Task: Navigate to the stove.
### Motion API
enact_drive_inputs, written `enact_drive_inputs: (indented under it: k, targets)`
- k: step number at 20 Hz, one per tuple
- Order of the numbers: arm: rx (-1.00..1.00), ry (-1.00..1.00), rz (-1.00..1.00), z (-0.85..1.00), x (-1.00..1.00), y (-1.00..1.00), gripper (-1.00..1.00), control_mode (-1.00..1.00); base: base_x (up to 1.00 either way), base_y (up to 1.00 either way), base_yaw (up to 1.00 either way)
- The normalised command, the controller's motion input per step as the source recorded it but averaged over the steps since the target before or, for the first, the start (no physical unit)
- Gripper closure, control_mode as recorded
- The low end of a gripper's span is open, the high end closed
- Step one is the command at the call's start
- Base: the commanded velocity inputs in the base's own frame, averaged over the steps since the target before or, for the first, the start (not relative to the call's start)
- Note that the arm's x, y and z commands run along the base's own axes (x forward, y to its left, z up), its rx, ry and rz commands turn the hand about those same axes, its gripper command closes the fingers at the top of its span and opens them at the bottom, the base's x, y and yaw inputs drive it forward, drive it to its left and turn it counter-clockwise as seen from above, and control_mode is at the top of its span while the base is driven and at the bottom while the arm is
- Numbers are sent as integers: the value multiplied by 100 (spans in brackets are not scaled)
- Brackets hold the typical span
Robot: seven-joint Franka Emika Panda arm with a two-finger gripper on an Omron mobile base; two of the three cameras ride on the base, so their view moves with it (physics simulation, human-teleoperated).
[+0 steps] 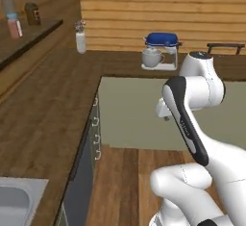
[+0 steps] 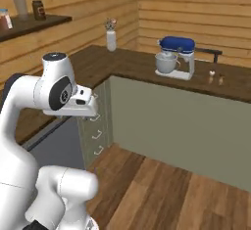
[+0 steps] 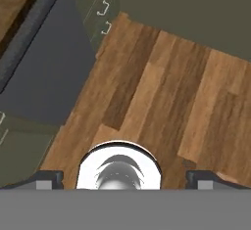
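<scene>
Stove: its place cannot be told from these views. The white arm (image 1: 192,100) folds over the base, elbow raised, hand pointing down at the wooden floor (image 3: 171,92). In the hand view the gripper (image 3: 125,177) hangs above the planks with its fingertips (image 3: 49,177) set wide apart at 7 and 5 o'clock, nothing between them.

An L-shaped wooden counter (image 1: 48,109) runs from 7 o'clock of the left base view up to 12 o'clock, then across to 3 o'clock. On its far run stands a blue stand mixer (image 1: 161,52) with a steel bowl; a white vase (image 1: 80,40) with flowers sits in the corner at 11 o'clock. Two small shakers (image 2: 215,77) stand just beside the mixer in the right base view. A steel sink (image 1: 19,196) is let into the counter at 8 o'clock. A wall shelf (image 1: 33,32) at 10 o'clock carries jars. Below the counter, a dark appliance front (image 2: 54,146) adjoins a column of grey-green drawers (image 2: 95,126) with bar handles.
</scene>
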Motion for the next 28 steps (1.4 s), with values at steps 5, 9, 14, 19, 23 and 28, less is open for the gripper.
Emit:
enact_drive_inputs:
  k: [5, 9, 14, 19, 23, 28]
  targets:
    - [0, 0, 0, 0, 0, 0, -100, 100, 1, -10, -76]
    - [0, 0, 0, 0, 0, 0, -100, 100, 12, -13, -76]
    - [0, 0, 0, 0, 0, 0, -100, 100, 34, -32, -70]
    - [0, 0, 0, 0, 0, 0, -100, 100, 56, -72, -53]
    - [0, 0, 0, 0, 0, 0, -100, 100, 68, -93, -46]
    - [0, 0, 0, 0, 0, 0, -100, 100, 56, -92, -56]
